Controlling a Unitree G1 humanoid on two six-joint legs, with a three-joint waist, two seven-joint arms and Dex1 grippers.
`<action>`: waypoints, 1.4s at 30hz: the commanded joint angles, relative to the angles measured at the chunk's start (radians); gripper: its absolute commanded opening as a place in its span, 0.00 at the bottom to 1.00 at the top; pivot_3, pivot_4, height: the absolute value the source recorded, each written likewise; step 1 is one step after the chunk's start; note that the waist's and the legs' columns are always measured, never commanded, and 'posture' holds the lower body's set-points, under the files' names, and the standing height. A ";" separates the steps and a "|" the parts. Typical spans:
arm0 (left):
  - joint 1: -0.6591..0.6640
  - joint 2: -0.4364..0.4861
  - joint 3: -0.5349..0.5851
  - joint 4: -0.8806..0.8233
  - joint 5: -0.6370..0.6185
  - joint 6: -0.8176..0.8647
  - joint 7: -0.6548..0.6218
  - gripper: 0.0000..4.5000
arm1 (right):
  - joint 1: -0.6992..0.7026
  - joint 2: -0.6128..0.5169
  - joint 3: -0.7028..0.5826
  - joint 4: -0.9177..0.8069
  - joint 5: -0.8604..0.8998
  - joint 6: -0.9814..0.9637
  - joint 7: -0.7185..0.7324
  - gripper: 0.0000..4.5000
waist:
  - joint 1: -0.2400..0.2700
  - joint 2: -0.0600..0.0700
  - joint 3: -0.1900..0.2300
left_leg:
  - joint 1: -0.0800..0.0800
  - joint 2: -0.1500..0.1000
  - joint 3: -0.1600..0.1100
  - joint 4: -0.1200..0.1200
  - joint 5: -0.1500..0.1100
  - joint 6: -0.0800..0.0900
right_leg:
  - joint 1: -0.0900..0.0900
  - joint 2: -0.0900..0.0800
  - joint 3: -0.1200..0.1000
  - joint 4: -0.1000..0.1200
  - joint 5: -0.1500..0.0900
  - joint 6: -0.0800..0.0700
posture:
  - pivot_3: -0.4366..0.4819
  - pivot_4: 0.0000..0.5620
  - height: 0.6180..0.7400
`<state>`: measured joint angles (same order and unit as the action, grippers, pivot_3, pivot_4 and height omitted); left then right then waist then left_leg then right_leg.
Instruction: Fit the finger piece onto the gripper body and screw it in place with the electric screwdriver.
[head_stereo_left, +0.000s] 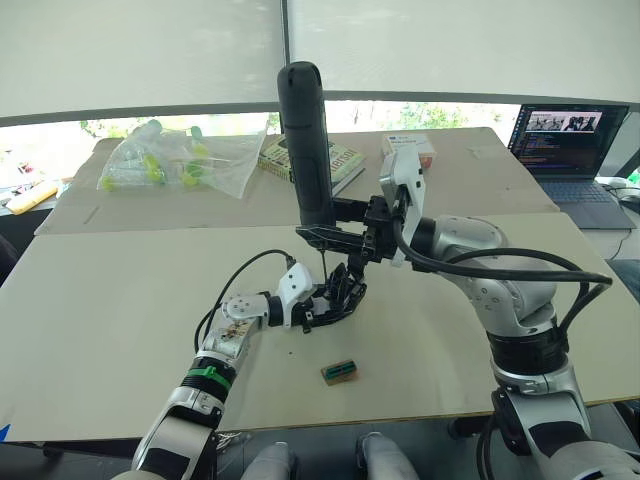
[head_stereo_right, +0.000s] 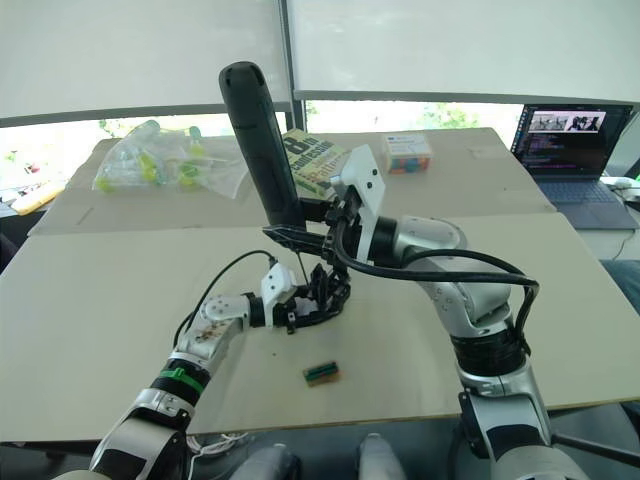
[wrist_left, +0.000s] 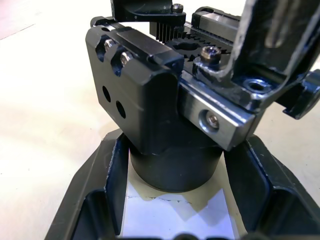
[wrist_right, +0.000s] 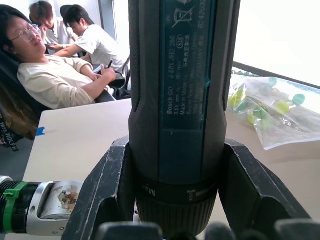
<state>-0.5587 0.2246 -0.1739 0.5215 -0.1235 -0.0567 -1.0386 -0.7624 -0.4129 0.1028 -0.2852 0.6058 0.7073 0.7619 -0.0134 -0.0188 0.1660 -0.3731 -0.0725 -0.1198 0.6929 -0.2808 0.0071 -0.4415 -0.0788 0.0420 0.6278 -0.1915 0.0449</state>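
1. Right pincer (head_stereo_left: 335, 222) clamps the electric screwdriver (head_stereo_left: 308, 140) upright, bit pointing down.
2. Left pincer (head_stereo_left: 322, 306) grips the gripper body (head_stereo_left: 345, 290) on the worktop (head_stereo_left: 120, 300).
3. Screwing step, by the look; next, the bit must seat squarely in the screw.

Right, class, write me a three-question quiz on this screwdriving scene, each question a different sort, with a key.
1. True or false: the right end effector holds the electric screwdriver upright, bit pointing down.
2. Multiple choice: the left end effector is closed on A) the small tan-and-green block, B) the gripper body, C) the book.
3. Fill in: the bag of yellow-green items lies on the robot's ____ side of the table.

Key: 1 true; 2 B; 3 left.
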 joint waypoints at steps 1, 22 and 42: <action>0.008 0.004 -0.003 -0.036 -0.010 0.006 -0.004 0.51 | -0.013 0.006 -0.029 -0.032 0.003 -0.050 0.008 0.42 | 0.000 0.000 0.000 | 0.000 0.000 0.000 0.000 0.000 0.000 | 0.000 0.000 0.000 0.000 0.000 0.000 | 0.48 0.27 1.00; 0.003 0.007 -0.001 -0.041 -0.011 0.011 -0.001 0.51 | 0.012 0.011 -0.026 -0.040 -0.008 -0.050 0.007 0.42 | -0.002 0.000 0.000 | 0.000 0.000 0.000 0.000 0.000 0.000 | 0.000 0.000 0.000 0.000 0.000 0.000 | 0.48 0.27 1.00; -0.003 0.003 0.000 -0.042 -0.013 0.014 0.000 0.51 | 0.015 0.017 -0.010 -0.022 -0.034 -0.076 0.024 0.42 | -0.001 0.000 0.000 | 0.000 0.000 0.000 0.000 0.000 0.000 | 0.000 0.000 0.000 0.000 0.000 0.000 | 0.48 0.27 1.00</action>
<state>-0.5526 0.2281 -0.1739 0.5069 -0.1242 -0.0454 -1.0366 -0.7325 -0.4004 0.1084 -0.2814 0.5697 0.6825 0.7719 -0.0147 -0.0188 0.1660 -0.3731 -0.0724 -0.1198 0.6925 -0.2808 0.0070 -0.4418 -0.0788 0.0421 0.6276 -0.1915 0.0449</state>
